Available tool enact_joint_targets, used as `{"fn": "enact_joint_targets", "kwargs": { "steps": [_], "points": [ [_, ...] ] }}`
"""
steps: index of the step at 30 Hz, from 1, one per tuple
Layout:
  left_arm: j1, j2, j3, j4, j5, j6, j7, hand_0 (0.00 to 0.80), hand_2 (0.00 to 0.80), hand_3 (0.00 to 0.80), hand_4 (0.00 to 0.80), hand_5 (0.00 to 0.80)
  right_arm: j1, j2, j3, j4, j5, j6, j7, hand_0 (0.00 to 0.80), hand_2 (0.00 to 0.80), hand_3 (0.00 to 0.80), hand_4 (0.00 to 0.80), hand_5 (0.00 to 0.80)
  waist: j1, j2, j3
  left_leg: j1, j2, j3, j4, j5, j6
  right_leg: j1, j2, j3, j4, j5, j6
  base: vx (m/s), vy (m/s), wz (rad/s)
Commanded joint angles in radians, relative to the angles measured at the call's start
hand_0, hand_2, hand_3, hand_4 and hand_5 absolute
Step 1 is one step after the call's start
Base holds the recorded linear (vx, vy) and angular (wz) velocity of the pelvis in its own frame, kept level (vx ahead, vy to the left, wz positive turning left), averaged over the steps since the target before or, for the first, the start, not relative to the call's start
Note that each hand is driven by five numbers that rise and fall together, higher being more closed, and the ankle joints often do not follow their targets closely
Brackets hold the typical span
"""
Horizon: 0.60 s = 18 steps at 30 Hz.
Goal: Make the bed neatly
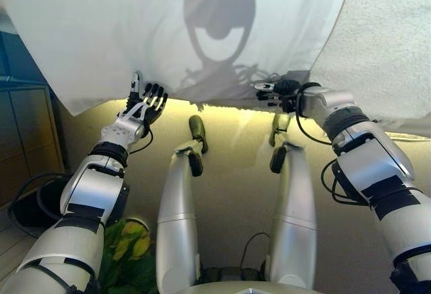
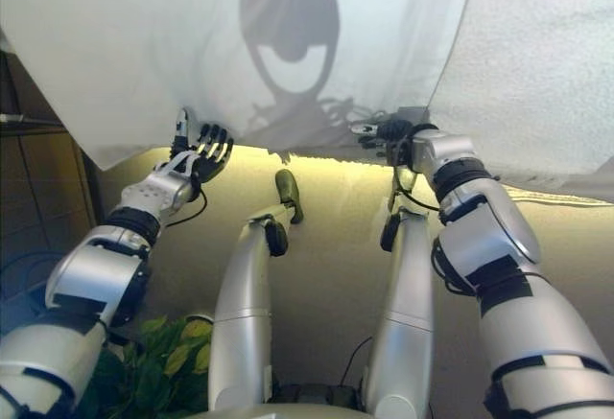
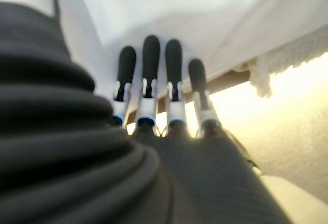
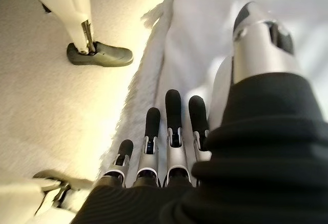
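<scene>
A smooth white sheet covers the bed and hangs over its near edge. A textured white blanket lies under it on the right. My left hand is open, with straight fingers pressed up against the sheet's lower edge. My right hand is open at the sheet's edge near the blanket's corner. Its fingers lie flat on the sheet beside a fringed hem, with the thumb held apart.
A dark cabinet stands at the left beside the bed. A green leafy plant sits low on the left. Beige carpet runs under the bed's edge. A fringed blanket corner hangs near my left hand.
</scene>
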Motion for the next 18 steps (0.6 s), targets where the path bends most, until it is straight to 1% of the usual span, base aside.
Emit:
{"fn": "enact_joint_targets", "kwargs": {
  "steps": [1, 9, 14, 18],
  "points": [
    [-0.025, 0.021, 0.085, 0.049, -0.064, -0.018, 0.047, 0.000, 0.000, 0.000, 0.000, 0.000, -0.052, -0.042, 0.032, 0.032, -0.016, 0.008, -0.001, 0.000, 0.000, 0.000, 0.000, 0.000, -0.010, 0.074, 0.006, 0.002, -0.027, 0.018, 0.032, -0.035, -0.017, 0.013, 0.034, 0.027, 0.019, -0.029, 0.036, -0.047, -0.044, 0.02],
    [-0.020, 0.054, 0.108, 0.064, -0.047, -0.013, 0.083, 0.000, 0.000, 0.000, 0.000, 0.000, -0.036, -0.054, 0.017, 0.040, 0.003, 0.009, 0.000, 0.000, 0.000, 0.000, 0.000, 0.000, -0.007, 0.070, 0.006, -0.020, -0.022, 0.011, 0.065, -0.047, -0.020, -0.002, 0.034, 0.026, 0.041, -0.033, 0.033, -0.038, -0.053, 0.02],
    [0.020, 0.054, 0.111, 0.039, -0.031, -0.001, 0.045, 0.000, 0.000, 0.000, 0.000, 0.000, 0.015, -0.049, 0.003, 0.026, -0.004, 0.005, 0.030, 0.000, 0.000, 0.000, 0.000, 0.000, -0.003, 0.059, 0.006, 0.051, -0.013, 0.006, 0.030, -0.044, -0.029, 0.077, 0.029, 0.009, -0.006, -0.029, 0.036, 0.003, -0.066, -0.03],
    [0.048, 0.052, 0.109, 0.032, -0.016, 0.007, 0.012, 0.000, 0.000, 0.000, 0.000, 0.000, 0.077, -0.045, -0.005, 0.023, -0.030, -0.005, 0.070, 0.000, 0.000, 0.000, 0.000, 0.000, 0.000, 0.039, 0.006, 0.150, 0.003, 0.012, -0.015, -0.037, -0.036, 0.185, 0.014, -0.025, -0.069, -0.021, 0.039, 0.001, -0.122, -0.08]
  ]
}}
